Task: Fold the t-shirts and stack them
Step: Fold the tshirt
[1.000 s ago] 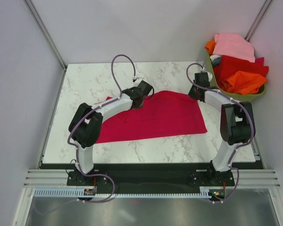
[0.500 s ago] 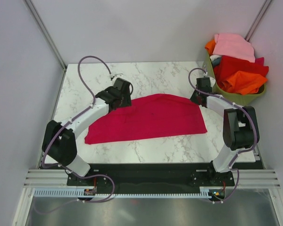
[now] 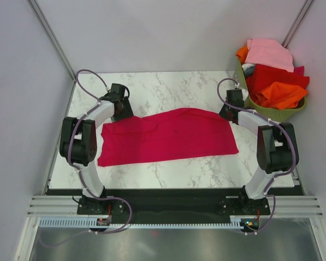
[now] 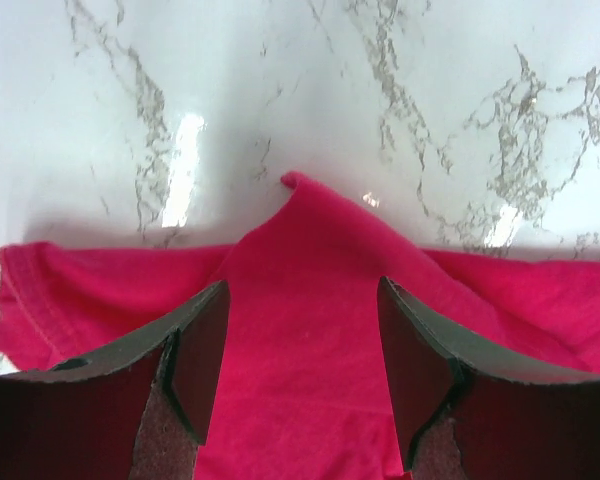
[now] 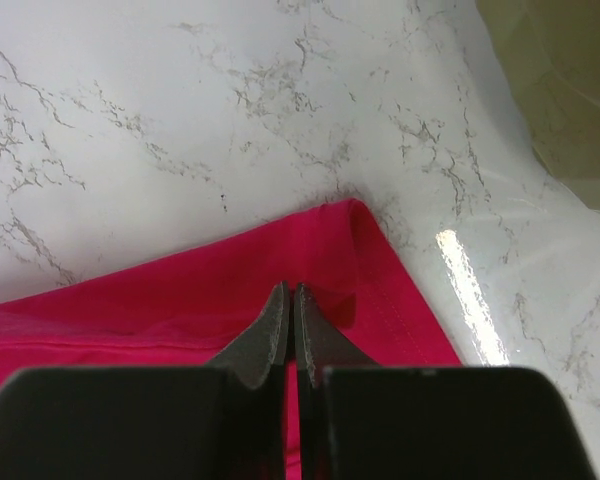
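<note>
Seen from above, the crimson t-shirt lies spread flat across the middle of the marble table, its long lower edge toward the bottom of the frame and its upper edge curving up toward the right. The left gripper sits at the shirt's upper-left corner and the right gripper at its upper-right corner, but that view is too far off to show how either pair of jaws stands. The left wrist view settles one: the jaws are spread wide, with the red cloth lying between and beneath them, rising to a small peak toward the top of the frame, and a stitched edge showing at the left. The right wrist view settles the other: the jaws are pressed together, their tips down on the cloth just below its folded corner; whether a layer of fabric is nipped between them I cannot tell. The top view shows the olive-green basket at the upper right of the frame, off the table's far right corner, heaped with a pink tee, a red tee and an orange tee. Plain pale walls enclose the table.
</note>
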Tool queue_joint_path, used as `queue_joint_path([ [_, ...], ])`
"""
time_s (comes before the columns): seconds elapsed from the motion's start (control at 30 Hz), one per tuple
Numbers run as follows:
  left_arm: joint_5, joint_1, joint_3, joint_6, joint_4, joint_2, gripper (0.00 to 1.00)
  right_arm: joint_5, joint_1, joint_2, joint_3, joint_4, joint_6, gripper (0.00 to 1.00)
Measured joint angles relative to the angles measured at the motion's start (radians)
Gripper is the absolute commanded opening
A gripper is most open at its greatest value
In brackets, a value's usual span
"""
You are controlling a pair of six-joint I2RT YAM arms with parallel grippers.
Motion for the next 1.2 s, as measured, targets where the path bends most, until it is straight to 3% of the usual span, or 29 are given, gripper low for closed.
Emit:
queue_joint_path([
  [0.37, 0.034, 0.031, 0.067, 0.012, 0.061, 0.057, 0.67, 0.0, -0.003, 0.0, 0.0, 0.004, 0.0, 0.0],
  [0.8, 0.082, 0.047, 0.111, 0.044, 0.086, 0.109, 0.55, 0.0, -0.004, 0.0, 0.0, 0.004, 0.0, 0.0],
  [0.97, 0.103, 0.047, 0.111, 0.054, 0.084, 0.137, 0.33, 0.0, -0.004, 0.0, 0.0, 0.004, 0.0, 0.0],
  [1.03, 0.106, 0.047, 0.111, 0.058, 0.084, 0.137, 0.18, 0.0, -0.004, 0.0, 0.0, 0.004, 0.0, 0.0],
  [1.2, 0.1, 0.047, 0.111, 0.068, 0.085, 0.131, 0.02, 0.0, -0.005, 0.0, 0.0, 0.004, 0.0, 0.0],
])
